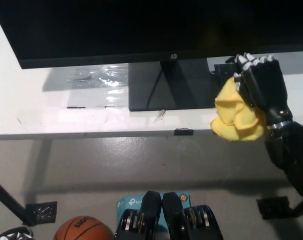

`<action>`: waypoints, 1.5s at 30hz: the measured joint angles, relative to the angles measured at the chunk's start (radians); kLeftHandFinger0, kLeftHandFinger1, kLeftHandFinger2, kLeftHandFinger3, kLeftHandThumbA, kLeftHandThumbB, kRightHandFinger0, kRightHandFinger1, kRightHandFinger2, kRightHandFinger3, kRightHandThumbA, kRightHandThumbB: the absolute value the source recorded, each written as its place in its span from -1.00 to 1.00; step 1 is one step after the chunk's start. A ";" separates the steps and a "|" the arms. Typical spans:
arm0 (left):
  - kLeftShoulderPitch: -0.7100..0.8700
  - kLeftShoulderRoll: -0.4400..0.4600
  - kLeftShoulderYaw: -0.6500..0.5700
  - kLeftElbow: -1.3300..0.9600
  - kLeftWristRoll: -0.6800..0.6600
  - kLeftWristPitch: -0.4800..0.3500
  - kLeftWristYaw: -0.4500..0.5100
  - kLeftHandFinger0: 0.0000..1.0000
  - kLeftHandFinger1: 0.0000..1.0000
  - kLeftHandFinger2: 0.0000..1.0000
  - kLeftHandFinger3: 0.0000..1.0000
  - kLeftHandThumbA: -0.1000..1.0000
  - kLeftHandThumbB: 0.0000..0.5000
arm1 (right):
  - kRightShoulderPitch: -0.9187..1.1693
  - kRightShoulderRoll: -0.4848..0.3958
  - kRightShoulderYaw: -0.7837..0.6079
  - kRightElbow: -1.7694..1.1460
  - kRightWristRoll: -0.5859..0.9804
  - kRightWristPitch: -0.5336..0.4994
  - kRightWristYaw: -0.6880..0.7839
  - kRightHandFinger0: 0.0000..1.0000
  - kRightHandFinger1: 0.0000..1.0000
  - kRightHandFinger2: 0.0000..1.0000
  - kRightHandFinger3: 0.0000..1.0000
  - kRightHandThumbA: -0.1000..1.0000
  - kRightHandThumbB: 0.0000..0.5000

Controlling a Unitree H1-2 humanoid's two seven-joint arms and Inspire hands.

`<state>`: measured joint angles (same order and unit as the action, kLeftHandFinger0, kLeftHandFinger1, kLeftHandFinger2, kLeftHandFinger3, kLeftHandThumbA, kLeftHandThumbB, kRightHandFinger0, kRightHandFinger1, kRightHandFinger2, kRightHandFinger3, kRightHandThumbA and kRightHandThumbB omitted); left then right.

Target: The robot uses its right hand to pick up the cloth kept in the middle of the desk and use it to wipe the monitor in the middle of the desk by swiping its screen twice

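Observation:
My black right hand [261,85] is shut on the yellow cloth [236,117], which hangs bunched below my fingers over the desk's front right edge. The hand is below the lower right edge of the black monitor [141,25], clear of the screen. The monitor's dark base [166,92] stands on the white desk [51,110] to the left of the cloth. My left hand is out of sight.
A clear plastic sheet [96,77] lies on the desk left of the base. On the floor below are an orange basketball [83,229], a teal box [126,204] and a black bracket [41,212].

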<state>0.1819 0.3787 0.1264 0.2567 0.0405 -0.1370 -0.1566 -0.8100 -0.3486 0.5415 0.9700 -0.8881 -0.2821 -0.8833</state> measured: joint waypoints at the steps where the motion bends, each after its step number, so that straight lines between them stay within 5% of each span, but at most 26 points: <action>1: 0.001 0.000 0.001 -0.001 0.000 0.000 0.000 0.40 0.38 -0.91 -1.00 0.40 1.00 | -0.009 0.002 0.005 0.035 -0.003 0.000 -0.001 -1.00 -0.82 -0.04 -0.60 -1.00 -0.68; 3: 0.003 0.000 0.004 -0.005 0.000 0.001 0.000 0.41 0.39 -0.90 -1.00 0.40 1.00 | -0.030 0.006 0.008 0.095 -0.005 -0.001 -0.002 -1.00 -0.79 0.12 -0.35 -1.00 -0.44; 4: 0.004 0.000 0.005 -0.005 0.000 0.001 0.000 0.43 0.41 -0.89 -1.00 0.37 1.00 | -0.040 0.007 0.007 0.109 -0.005 -0.001 -0.002 -1.00 -0.86 -0.04 -0.35 -1.00 -0.37; 7: 0.006 -0.001 0.010 -0.009 -0.001 0.003 0.001 0.44 0.41 -0.89 -1.00 0.34 1.00 | -0.086 0.009 0.005 0.149 -0.004 -0.001 -0.006 -1.00 -0.94 -0.15 -0.61 -1.00 -0.36; 8: 0.006 -0.001 0.010 -0.010 -0.001 0.004 0.001 0.44 0.41 -0.89 -1.00 0.34 1.00 | -0.101 0.009 0.002 0.153 -0.003 0.000 -0.006 -1.00 -0.87 -0.08 -0.58 -1.00 -0.42; 9: 0.007 -0.001 0.011 -0.011 -0.001 0.004 0.001 0.44 0.42 -0.90 -1.00 0.39 1.00 | -0.113 0.009 -0.002 0.153 -0.002 0.001 -0.005 -1.00 -0.72 0.06 -0.54 -1.00 -0.91; 10: 0.006 -0.001 0.011 -0.012 -0.001 0.004 0.001 0.44 0.42 -0.90 -1.00 0.39 1.00 | -0.117 0.009 -0.008 0.145 0.001 0.009 0.007 -1.00 -0.55 0.24 -0.57 -1.00 -1.00; 11: 0.006 -0.001 0.011 -0.012 -0.001 0.004 0.000 0.40 0.38 -0.92 -1.00 0.44 1.00 | -0.119 0.009 -0.017 0.125 0.007 0.022 0.037 -0.97 -0.44 0.30 -0.22 -1.00 -0.98; 12: 0.007 -0.001 0.010 -0.012 0.000 0.004 0.001 0.39 0.38 -0.93 -1.00 0.45 1.00 | -0.118 0.009 -0.020 0.116 0.011 0.026 0.056 -1.00 -0.53 0.12 -0.24 -1.00 -1.00; 13: 0.008 -0.002 0.010 -0.012 0.000 0.004 0.001 0.37 0.35 -0.94 -1.00 0.43 1.00 | -0.116 0.010 -0.022 0.106 0.015 0.032 0.077 -0.81 -0.37 0.22 -0.21 -1.00 -1.00; 14: 0.008 -0.003 0.009 -0.012 0.000 0.004 0.000 0.38 0.36 -0.93 -1.00 0.42 1.00 | -0.110 0.010 -0.023 0.094 0.018 0.037 0.098 -0.89 -0.39 0.13 0.02 -1.00 -1.00; 15: 0.009 -0.004 0.009 -0.010 0.000 0.004 0.000 0.40 0.38 -0.92 -1.00 0.41 1.00 | -0.103 0.011 -0.025 0.085 0.022 0.041 0.119 -0.35 0.12 0.58 0.85 -1.00 -0.71; 16: 0.009 -0.005 0.008 -0.008 0.000 0.004 0.000 0.39 0.38 -0.94 -1.00 0.37 1.00 | -0.095 0.011 -0.026 0.073 0.027 0.046 0.141 0.54 1.00 1.00 1.00 -0.29 -0.58; 17: 0.008 -0.006 0.008 -0.007 0.000 0.004 0.000 0.40 0.38 -0.94 -1.00 0.36 1.00 | -0.090 0.012 -0.027 0.068 0.030 0.049 0.151 0.64 1.00 1.00 1.00 -0.10 -0.59; 18: 0.009 -0.008 0.007 -0.005 0.000 0.005 0.000 0.40 0.38 -0.94 -1.00 0.33 1.00 | -0.078 0.013 -0.027 0.055 0.036 0.056 0.178 0.96 1.00 1.00 1.00 0.28 -0.34; 20: 0.008 -0.011 0.006 -0.002 0.000 0.006 0.000 0.40 0.38 -0.94 -1.00 0.32 1.00 | -0.055 0.017 -0.027 0.034 0.042 0.070 0.226 1.00 1.00 1.00 1.00 0.56 -0.04; 21: 0.008 -0.013 0.005 -0.001 0.000 0.006 0.000 0.41 0.38 -0.92 -1.00 0.37 1.00 | -0.043 0.018 -0.027 0.018 0.044 0.079 0.249 1.00 1.00 1.00 1.00 1.00 0.75; 24: 0.006 -0.015 0.004 0.001 0.000 0.007 0.000 0.44 0.40 -0.90 -1.00 0.35 1.00 | -0.004 0.019 -0.026 -0.031 0.046 0.108 0.316 1.00 1.00 1.00 1.00 1.00 1.00; 42: 0.005 -0.016 0.004 0.001 0.000 0.009 0.000 0.42 0.38 -0.91 -1.00 0.34 1.00 | 0.065 0.017 -0.026 -0.389 0.062 0.313 0.705 1.00 1.00 1.00 1.00 1.00 1.00; 45: 0.006 -0.016 0.004 0.001 0.000 0.009 0.000 0.43 0.40 -0.91 -1.00 0.35 1.00 | 0.073 0.012 -0.027 -0.448 0.065 0.347 0.771 1.00 1.00 1.00 1.00 1.00 0.71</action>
<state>0.1875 0.3626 0.1308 0.2578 0.0405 -0.1283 -0.1564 -0.7365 -0.3362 0.5145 0.5216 -0.8236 0.0653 -0.1124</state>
